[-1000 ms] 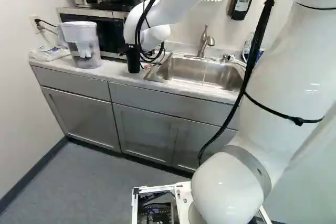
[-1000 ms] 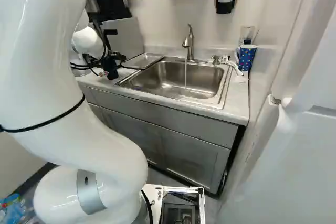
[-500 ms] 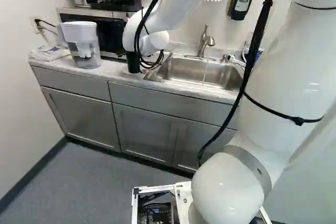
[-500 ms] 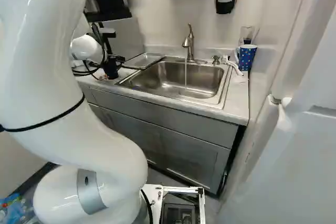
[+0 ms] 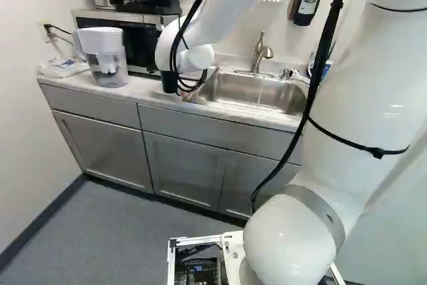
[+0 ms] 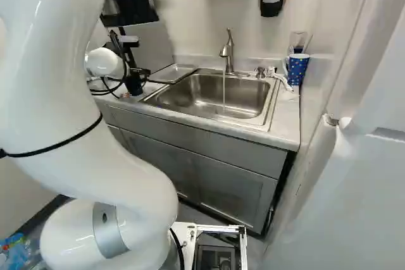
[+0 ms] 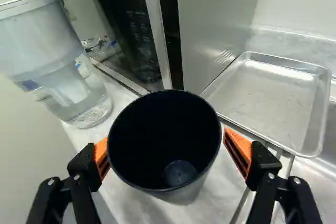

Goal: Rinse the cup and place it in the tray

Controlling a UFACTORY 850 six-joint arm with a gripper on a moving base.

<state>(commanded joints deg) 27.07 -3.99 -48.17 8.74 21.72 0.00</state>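
At the counter's left part, the black gripper (image 6: 138, 73) is low beside the dark cup (image 6: 133, 85), partly hidden by my arm. In the left base view the cup (image 5: 170, 83) stands upright just under the wrist. Looking along the gripper (image 7: 169, 153), I see its fingers spread wide, one on either side of the cup (image 7: 181, 195). One orange pad is right by the rim; a thin gap shows at the other. The cup's mouth faces the camera and its inside looks empty. The metal tray (image 7: 273, 103) lies flat beside the sink (image 6: 259, 96).
Water runs from the faucet (image 6: 228, 52) into the sink. A water pitcher (image 5: 107, 58) is to the left of the cup and a microwave (image 5: 137, 43) is behind it. A blue patterned mug (image 6: 297, 69) and a white brush (image 6: 278, 78) are at the sink's far side.
My wrist has come down a little around the cup, shifting slightly at its side. The cup stands where it was, and the base has not moved.
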